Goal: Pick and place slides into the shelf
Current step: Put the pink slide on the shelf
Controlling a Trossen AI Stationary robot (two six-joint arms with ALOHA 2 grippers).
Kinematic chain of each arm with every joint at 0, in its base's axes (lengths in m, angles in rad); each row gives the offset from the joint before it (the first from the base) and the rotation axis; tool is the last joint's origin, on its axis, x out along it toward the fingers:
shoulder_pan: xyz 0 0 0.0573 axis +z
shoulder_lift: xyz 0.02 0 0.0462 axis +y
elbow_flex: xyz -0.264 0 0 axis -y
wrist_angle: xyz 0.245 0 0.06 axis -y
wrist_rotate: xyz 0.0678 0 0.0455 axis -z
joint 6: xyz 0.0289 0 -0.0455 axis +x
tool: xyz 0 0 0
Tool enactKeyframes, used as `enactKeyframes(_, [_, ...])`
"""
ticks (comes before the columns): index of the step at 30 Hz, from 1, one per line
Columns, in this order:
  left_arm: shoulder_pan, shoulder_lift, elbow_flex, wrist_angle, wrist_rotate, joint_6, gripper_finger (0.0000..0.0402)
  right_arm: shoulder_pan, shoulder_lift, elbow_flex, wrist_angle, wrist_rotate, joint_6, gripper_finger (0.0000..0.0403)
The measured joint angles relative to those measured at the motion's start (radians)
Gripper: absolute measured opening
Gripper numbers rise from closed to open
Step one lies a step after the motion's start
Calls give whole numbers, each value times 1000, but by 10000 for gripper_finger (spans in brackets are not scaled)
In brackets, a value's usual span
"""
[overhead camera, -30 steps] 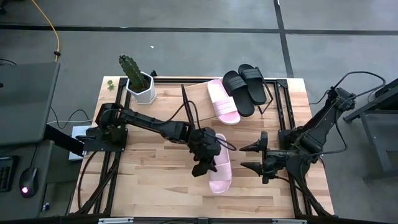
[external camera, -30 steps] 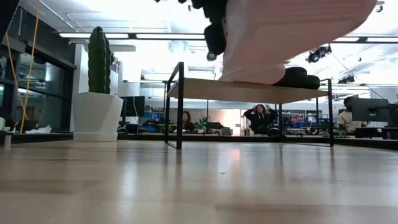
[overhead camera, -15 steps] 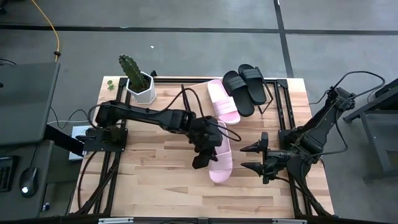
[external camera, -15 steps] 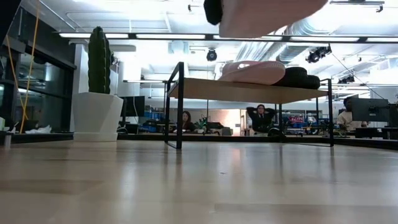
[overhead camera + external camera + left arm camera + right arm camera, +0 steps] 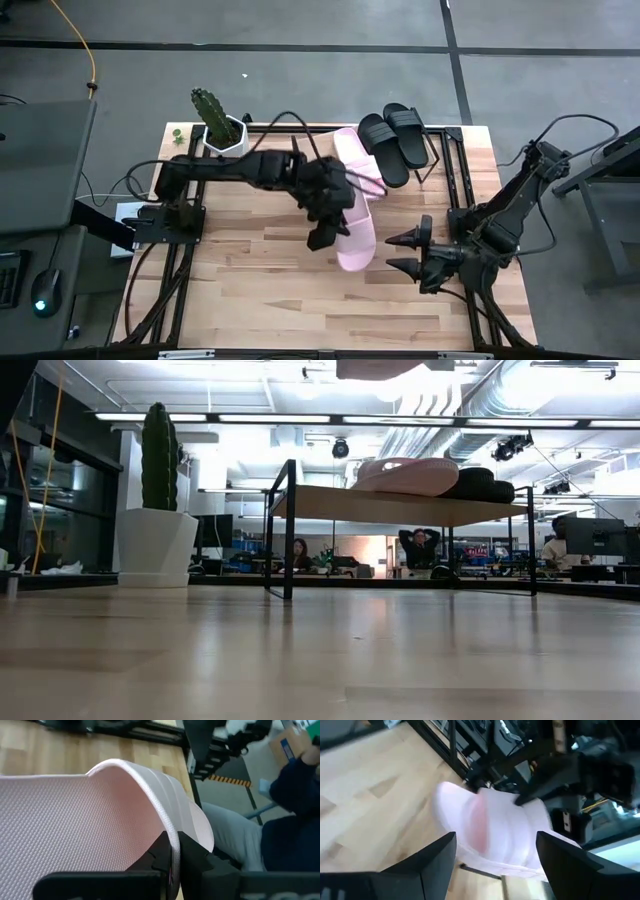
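Carrying the pink slide (image 5: 356, 235) by the edge of its strap, your left gripper (image 5: 331, 205) has its fingers (image 5: 192, 857) pinched together on that thin rim, and the sandal hangs clear of the table (image 5: 240, 290), just in front of the shelf (image 5: 320, 143). Judge it as light and soft: the foam strap bends under the pinch, so the sole can swing or twist as you move. The ribbed strap gives a fair hold, and its edge near the middle looks like the best place to keep it level. On the shelf sit the other pink slide (image 5: 358, 162) and the two black slides (image 5: 396, 140), side by side. Your right gripper (image 5: 408, 253) waits over the right of the table with its fingers spread apart and nothing between them. Compared with a second ago, the left arm has lifted the slide higher and drawn it back toward the shelf; in the low view only its sole now shows at the top edge
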Motion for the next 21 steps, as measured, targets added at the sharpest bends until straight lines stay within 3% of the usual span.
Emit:
enactKeyframes(7, [54, 1, 86, -45, 51, -47, 10, 44, 45, 0, 100, 168, -163, 266])
enactKeyframes(10, [71, 1, 122, -45, 109, -75, 10, 50, 56, 0, 164, 217, -222, 266])
enactKeyframes(17, [74, 1, 191, -68, 139, -113, 10, 52, 100, 0, 185, 334, -314, 266])
enactKeyframes(21, [73, 1, 196, -68, 167, -135, 10, 52, 129, 0, 294, 354, -411, 266])
